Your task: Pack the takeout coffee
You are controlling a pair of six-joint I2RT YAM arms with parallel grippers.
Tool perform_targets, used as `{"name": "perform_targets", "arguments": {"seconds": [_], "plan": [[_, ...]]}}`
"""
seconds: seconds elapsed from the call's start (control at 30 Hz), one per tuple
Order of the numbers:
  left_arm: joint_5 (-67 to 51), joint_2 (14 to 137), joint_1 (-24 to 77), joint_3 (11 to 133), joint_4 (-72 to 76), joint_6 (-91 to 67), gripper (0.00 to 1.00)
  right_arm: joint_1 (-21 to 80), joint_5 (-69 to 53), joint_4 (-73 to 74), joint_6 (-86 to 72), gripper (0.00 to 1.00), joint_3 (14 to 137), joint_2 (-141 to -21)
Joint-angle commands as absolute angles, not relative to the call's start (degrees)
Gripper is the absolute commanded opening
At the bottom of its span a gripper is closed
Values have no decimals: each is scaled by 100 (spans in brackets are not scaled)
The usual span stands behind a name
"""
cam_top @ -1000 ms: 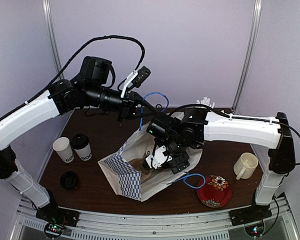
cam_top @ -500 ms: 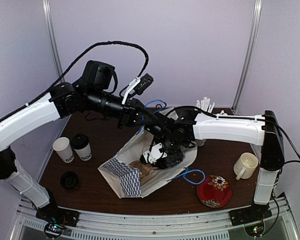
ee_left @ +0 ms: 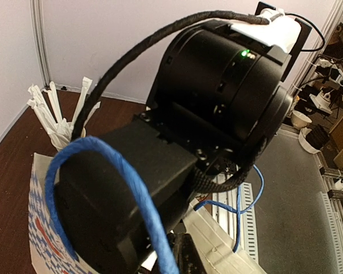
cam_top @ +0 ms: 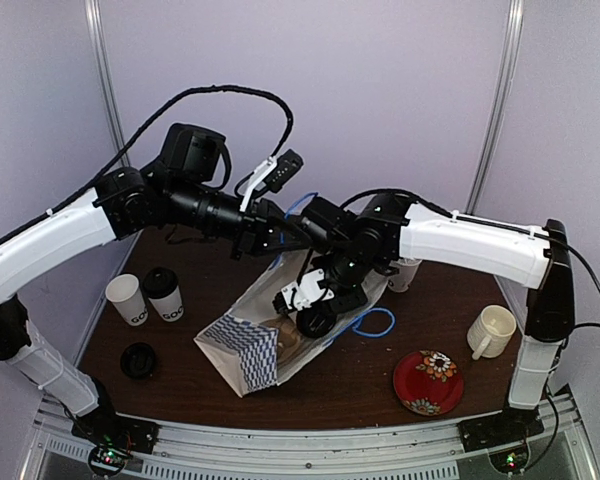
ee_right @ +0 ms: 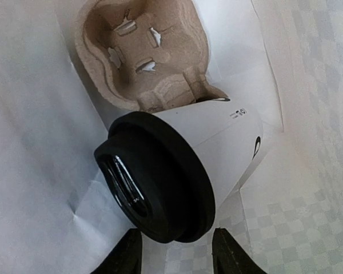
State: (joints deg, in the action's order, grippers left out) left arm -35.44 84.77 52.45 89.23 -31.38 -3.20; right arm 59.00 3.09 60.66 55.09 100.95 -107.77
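A lidded takeout cup (ee_right: pixel 217 142) lies on its side inside a white paper bag (ee_right: pixel 40 114). In the right wrist view it sits just below a pulp cup carrier (ee_right: pixel 143 57), which is at 12 o'clock. The cup's long axis runs from 8 o'clock to 2 o'clock. Its black lid (ee_right: pixel 154 188) points toward 8 o'clock and faces the camera, and its base points toward 2 o'clock. The right hand (ee_right: pixel 177 234) has its fingers part-way apart on either side of the lid's near rim; I cannot tell whether they pinch it. The left hand (cam_top: pixel 292 235) is closed on the bag's blue handle (ee_left: pixel 91 140) and holds the mouth up over the middle of the worktop (cam_top: pixel 350 395). To do this step well, I judge the cup should be gripped on its paper wall rather than the lid, which may pop off. It should then be tipped lid-up and lowered base-first into a carrier socket. An open cup (cam_top: pixel 128 298) and a second lidded cup (cam_top: pixel 163 293) stand at 9 o'clock on the worktop.
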Motion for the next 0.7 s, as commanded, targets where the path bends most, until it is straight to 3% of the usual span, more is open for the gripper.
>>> {"name": "perform_targets", "arguments": {"seconds": [0.0,0.07,0.17,0.23,0.67], "plan": [[-3433,8281,5246,8833,-3053,-168,0,5924,50,6494,5330,43,10310,-10421],[-3436,8271,5245,8824,-3059,-162,0,5924,53,6455,5285,45,10278,-10408],[-3457,8280,5246,8823,-3051,-167,0,5924,192,6192,5251,62,10085,-10437],[-3471,8288,5247,8824,-3044,-168,0,5916,295,5944,5305,67,9914,-10464],[-3487,8280,5243,8850,-3110,-143,0,5810,547,5376,5629,71,9879,-10819]]}}
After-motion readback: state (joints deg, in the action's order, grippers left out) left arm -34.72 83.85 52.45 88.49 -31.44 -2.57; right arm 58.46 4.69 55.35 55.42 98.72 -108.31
